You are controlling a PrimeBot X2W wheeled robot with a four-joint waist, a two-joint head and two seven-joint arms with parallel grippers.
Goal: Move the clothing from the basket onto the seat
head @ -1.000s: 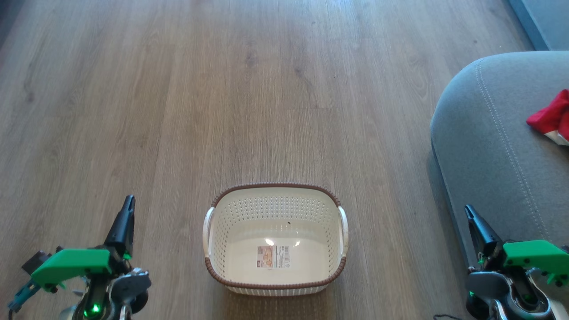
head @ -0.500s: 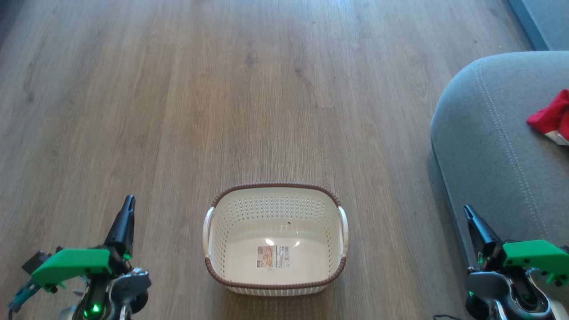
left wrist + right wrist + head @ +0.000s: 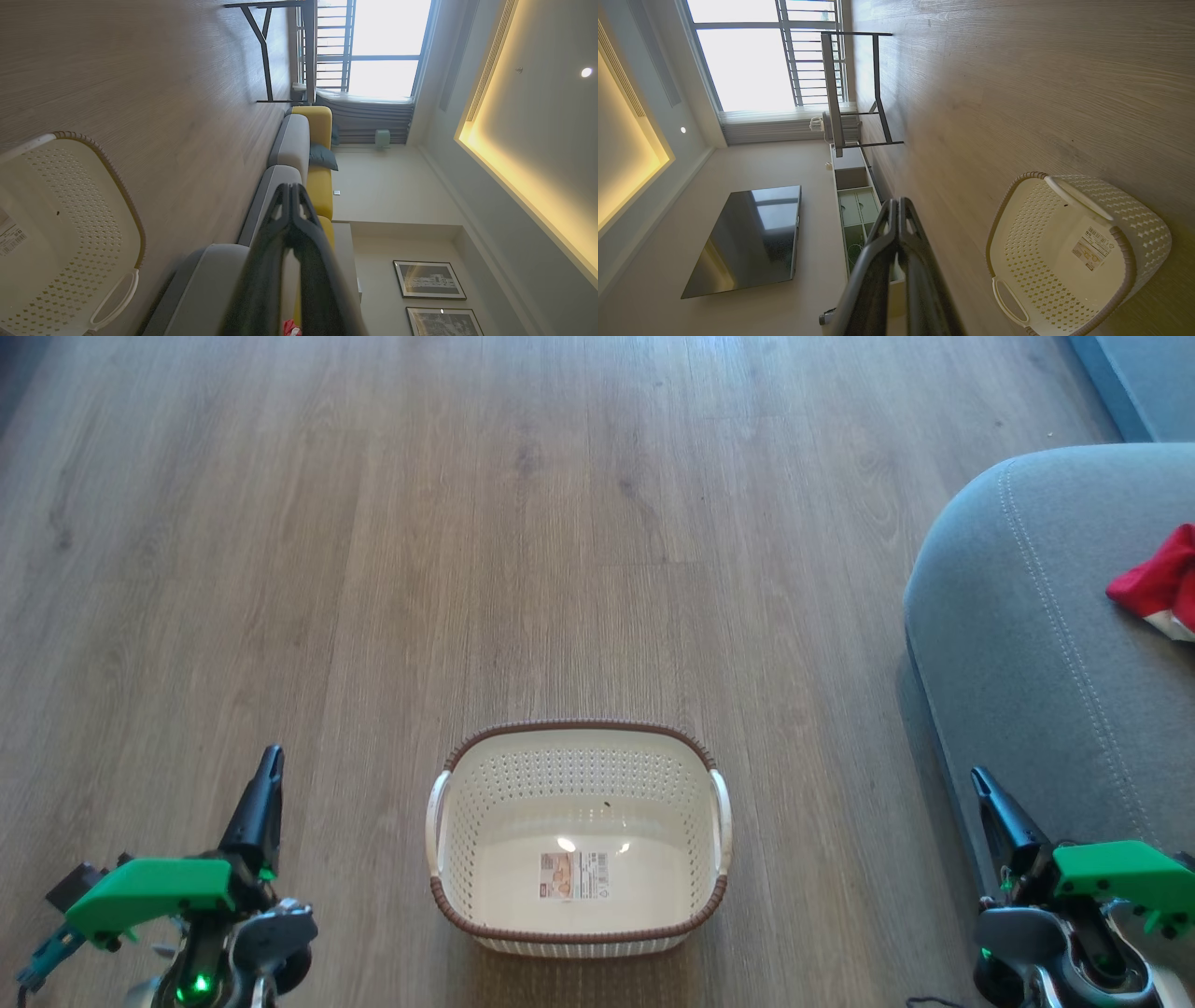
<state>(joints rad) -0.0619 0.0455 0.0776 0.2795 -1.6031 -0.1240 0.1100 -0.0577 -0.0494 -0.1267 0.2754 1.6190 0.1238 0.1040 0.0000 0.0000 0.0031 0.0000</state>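
The red clothing [image 3: 1158,579] lies on the grey seat [image 3: 1036,653] at my far right. The head view's edge cuts it off, and its visible corner points left. The basket [image 3: 579,724] stands mouth-up on the wood floor [image 3: 373,569] between my arms, long axis left to right, a handle at each end, bottom label showing. Planks run wide ahead and to the left, and the seat's rounded edge lies near the basket's right. My left gripper [image 3: 272,754] and right gripper [image 3: 977,775] are clenched on nothing.

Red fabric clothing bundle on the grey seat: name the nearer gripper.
Right. The right gripper sits beside the grey seat where the red clothing lies; left gripper is past the cream perforated basket.
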